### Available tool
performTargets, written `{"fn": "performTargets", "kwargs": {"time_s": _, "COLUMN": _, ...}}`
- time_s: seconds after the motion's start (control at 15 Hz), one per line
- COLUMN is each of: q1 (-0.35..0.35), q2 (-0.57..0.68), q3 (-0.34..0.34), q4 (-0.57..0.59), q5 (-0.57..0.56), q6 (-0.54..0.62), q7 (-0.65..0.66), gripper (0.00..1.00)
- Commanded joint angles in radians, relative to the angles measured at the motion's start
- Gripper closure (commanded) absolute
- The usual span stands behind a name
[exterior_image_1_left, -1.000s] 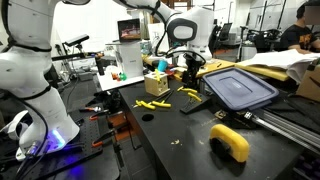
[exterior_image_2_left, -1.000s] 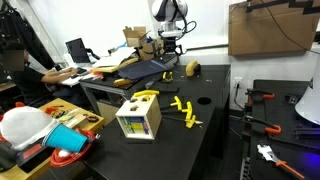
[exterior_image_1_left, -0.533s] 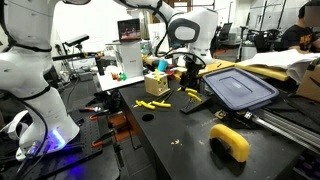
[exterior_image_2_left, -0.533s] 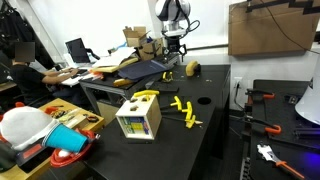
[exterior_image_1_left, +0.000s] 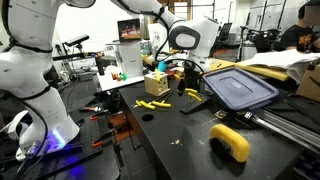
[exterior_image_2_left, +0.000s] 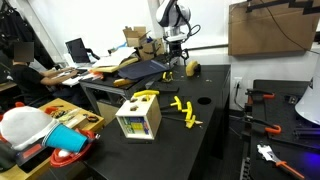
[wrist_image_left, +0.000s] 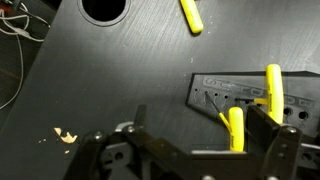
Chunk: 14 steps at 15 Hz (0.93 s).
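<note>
Wrist view: the gripper (wrist_image_left: 200, 128) is found open over the black surface (wrist_image_left: 110, 80); a yellow piece (wrist_image_left: 236, 125) is seen between its spread fingers.

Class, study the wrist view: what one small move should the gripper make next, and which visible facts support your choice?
Probably a slight sideways shift toward the short yellow stick. The gripper is open and holds nothing. The stick lies off-centre between the jaws, close to one finger, at the edge of the dark plate. Centring first would likely avoid knocking it.
</note>
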<state>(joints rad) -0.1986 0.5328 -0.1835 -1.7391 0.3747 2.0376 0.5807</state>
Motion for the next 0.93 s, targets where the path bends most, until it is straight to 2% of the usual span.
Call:
{"fn": "performTargets", "kwargs": {"time_s": 0.0, "q1": 0.006, "q2": 0.005, "q3": 0.003, "q4": 0.006, "q5": -0.001, "q6": 0.004, "q7": -0.007, "gripper": 0.0}}
{"fn": "performTargets", "kwargs": {"time_s": 0.33, "q1": 0.015, "q2": 0.0, "q3": 0.006, "q4": 0.006, "q5": -0.001, "q6": 0.058, "q7": -0.013, "gripper": 0.0}}
{"fn": "performTargets", "kwargs": {"time_s": 0.87, "q1": 0.02, "q2": 0.066, "q3": -0.003, "q4": 0.059, "q5": -0.034, "q6": 0.136, "q7": -0.004, "gripper": 0.0}}
